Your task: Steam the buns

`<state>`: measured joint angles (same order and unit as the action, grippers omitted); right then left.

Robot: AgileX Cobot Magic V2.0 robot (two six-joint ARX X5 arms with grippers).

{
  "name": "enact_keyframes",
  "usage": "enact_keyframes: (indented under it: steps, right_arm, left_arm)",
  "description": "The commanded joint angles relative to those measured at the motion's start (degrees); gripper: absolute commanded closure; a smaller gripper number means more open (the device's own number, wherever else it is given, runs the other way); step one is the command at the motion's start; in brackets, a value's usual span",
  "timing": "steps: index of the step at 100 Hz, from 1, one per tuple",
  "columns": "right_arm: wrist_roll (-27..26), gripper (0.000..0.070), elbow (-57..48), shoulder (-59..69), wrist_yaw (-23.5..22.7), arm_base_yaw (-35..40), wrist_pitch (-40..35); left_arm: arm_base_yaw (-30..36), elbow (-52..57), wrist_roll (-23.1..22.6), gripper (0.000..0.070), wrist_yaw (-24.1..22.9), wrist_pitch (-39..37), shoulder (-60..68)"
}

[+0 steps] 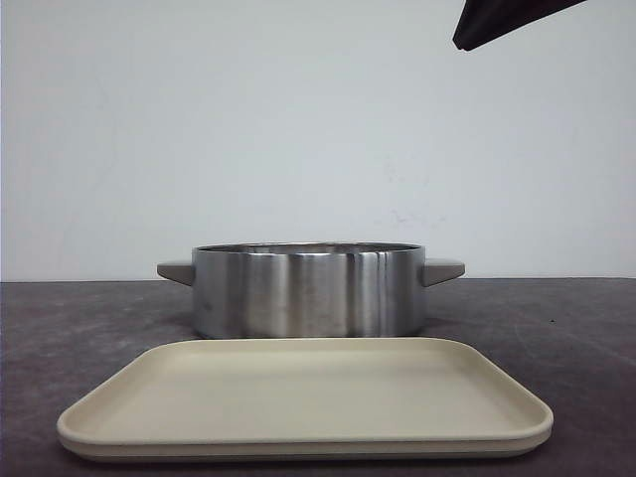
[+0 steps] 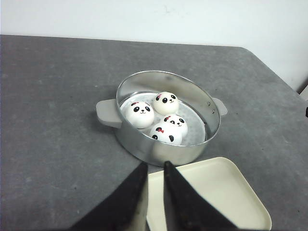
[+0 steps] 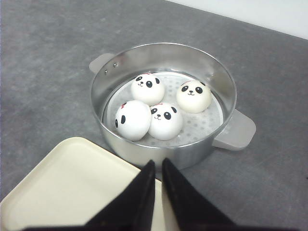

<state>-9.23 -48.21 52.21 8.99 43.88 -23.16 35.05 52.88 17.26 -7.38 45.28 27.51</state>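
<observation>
Several white panda-faced buns (image 3: 165, 120) sit together on the perforated floor inside a round steel steamer pot (image 3: 159, 55). They also show in the left wrist view (image 2: 163, 133) and are hidden by the pot wall (image 1: 308, 290) in the front view. My left gripper (image 2: 155, 164) hovers high above the near left of the pot, jaws nearly together and empty. My right gripper (image 3: 158, 162) hovers high above the near right of the pot, jaws nearly together and empty. Only a black tip (image 1: 487, 25) shows at the front view's top right.
A flat cream tray (image 1: 298, 393) lies in front of the pot, nothing on it; it also shows in both wrist views (image 2: 216, 192) (image 3: 62, 183). The pot has two grey side handles (image 3: 236, 132). The table is dark grey, with a white wall behind.
</observation>
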Motion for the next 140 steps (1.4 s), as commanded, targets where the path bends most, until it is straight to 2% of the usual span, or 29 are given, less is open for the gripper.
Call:
enact_keyframes:
  steps: [1,52,67,77,84,93,102,109,124,140]
  right_arm:
    - [-0.6,0.0683,-0.4,0.5,0.1,0.5,0.8]
    - [-0.6,0.0683,-0.4,-0.7,0.1,0.5,1.0]
    - [-0.6,0.0683,-0.3,-5.7,0.0,-0.7,0.8]
    - [0.0,0.0683,1.5,-11.1,-0.2,-4.8,1.7]
    - [3.7,0.0683,4.8,-14.9,-0.3,-8.7,4.8]
    - [7.0,0.0683,11.8,-20.6,-0.4,-14.2,12.4]
    - [8.0,0.0683,19.9,-26.8,-1.4,-19.0,20.3]
    - [8.0,0.0683,25.6,-31.6,-1.6,-22.5,23.5]
    - [8.0,0.0683,35.5,-40.3,-1.6,-28.7,24.0]
    - [7.9,0.0683,42.4,-45.5,-1.7,-32.2,23.7]
  left_arm:
    - [0.4,0.9,0.2,0.0684,-0.1,-0.5,0.2]
    - [0.4,0.9,0.2,0.0684,-0.1,-0.5,0.2]
    - [0.4,0.9,0.2,0.0683,-0.1,-0.5,0.2]
    - [0.4,0.9,0.2,0.0684,-0.1,-0.5,0.2]
    - [0.4,0.9,0.2,0.0684,-0.1,-0.5,0.2]
    - [0.4,0.9,0.2,0.0684,-0.1,-0.5,0.2]
    - [0.4,0.9,0.2,0.0683,-0.1,-0.4,0.2]
    - [0.4,0.9,0.2,0.0684,-0.1,-0.5,0.2]
    - [0.4,0.9,0.2,0.0684,-0.1,-0.5,0.2]
    - [0.4,0.9,0.2,0.0684,-0.1,-0.5,0.2]
